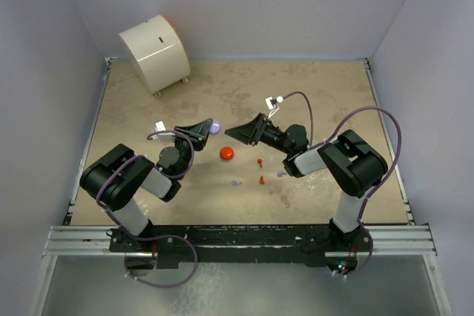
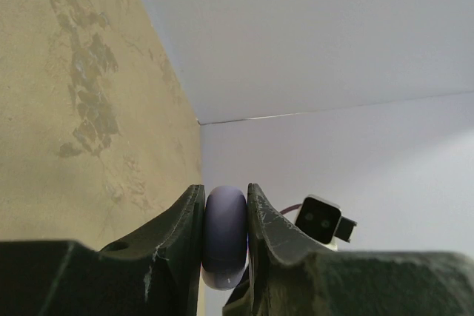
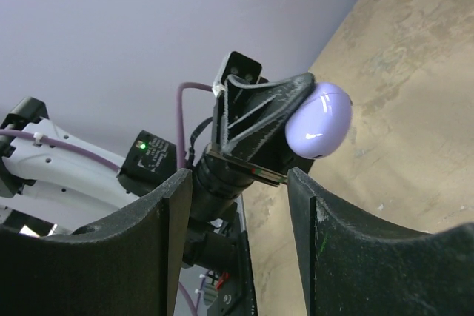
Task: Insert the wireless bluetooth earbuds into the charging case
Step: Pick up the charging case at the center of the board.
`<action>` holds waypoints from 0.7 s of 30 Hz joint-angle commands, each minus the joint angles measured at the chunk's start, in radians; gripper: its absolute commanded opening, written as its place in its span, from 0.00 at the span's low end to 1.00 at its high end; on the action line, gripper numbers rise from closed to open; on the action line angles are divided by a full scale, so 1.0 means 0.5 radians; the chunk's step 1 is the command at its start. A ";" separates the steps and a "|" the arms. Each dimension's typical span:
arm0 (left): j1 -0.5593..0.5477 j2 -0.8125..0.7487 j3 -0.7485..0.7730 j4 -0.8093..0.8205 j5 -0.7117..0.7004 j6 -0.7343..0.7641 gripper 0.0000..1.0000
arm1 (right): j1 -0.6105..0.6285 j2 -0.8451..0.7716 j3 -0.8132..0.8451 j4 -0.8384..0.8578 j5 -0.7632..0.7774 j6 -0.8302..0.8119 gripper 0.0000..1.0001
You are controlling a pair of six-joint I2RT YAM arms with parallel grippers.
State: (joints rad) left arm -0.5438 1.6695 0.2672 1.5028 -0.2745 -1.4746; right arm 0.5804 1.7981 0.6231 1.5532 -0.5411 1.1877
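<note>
My left gripper (image 1: 209, 125) is lifted above the table and shut on a round lilac charging case (image 1: 215, 126), its lid closed. In the left wrist view the case (image 2: 224, 238) is pinched edge-on between the two fingers. My right gripper (image 1: 231, 133) faces it from the right with open, empty jaws. From the right wrist, the case (image 3: 320, 121) shows just beyond my right gripper (image 3: 238, 175). On the table lie two red-orange earbuds (image 1: 259, 161) (image 1: 262, 179) and two lilac earbuds (image 1: 235, 182) (image 1: 281, 173). A red round case (image 1: 227, 153) sits below the grippers.
A white drum-shaped object (image 1: 154, 49) stands at the back left corner. Pale walls close the table on three sides. A metal rail (image 1: 237, 236) runs along the near edge by the arm bases.
</note>
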 commanded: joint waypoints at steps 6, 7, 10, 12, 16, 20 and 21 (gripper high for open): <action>-0.045 -0.092 0.102 0.409 -0.007 0.008 0.00 | -0.019 0.160 0.095 0.300 -0.026 0.173 0.56; -0.051 -0.096 0.106 0.409 -0.008 0.013 0.00 | -0.021 0.169 0.102 0.305 -0.024 0.179 0.56; -0.072 -0.100 0.118 0.406 -0.016 0.019 0.00 | -0.025 0.190 0.130 0.302 -0.013 0.191 0.56; -0.090 -0.097 0.122 0.407 -0.023 0.020 0.00 | -0.029 0.208 0.144 0.327 -0.013 0.207 0.56; -0.135 -0.083 0.128 0.418 -0.044 0.027 0.00 | -0.039 0.249 0.184 0.367 -0.031 0.249 0.55; -0.174 -0.070 0.149 0.434 -0.062 0.034 0.00 | -0.050 0.285 0.204 0.398 -0.034 0.280 0.53; -0.183 -0.070 0.154 0.434 -0.062 0.038 0.00 | -0.053 0.289 0.206 0.404 -0.035 0.285 0.53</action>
State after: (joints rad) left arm -0.6170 1.6482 0.3092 1.5032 -0.2882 -1.4734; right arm 0.5613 1.9415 0.6918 1.5909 -0.5453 1.3041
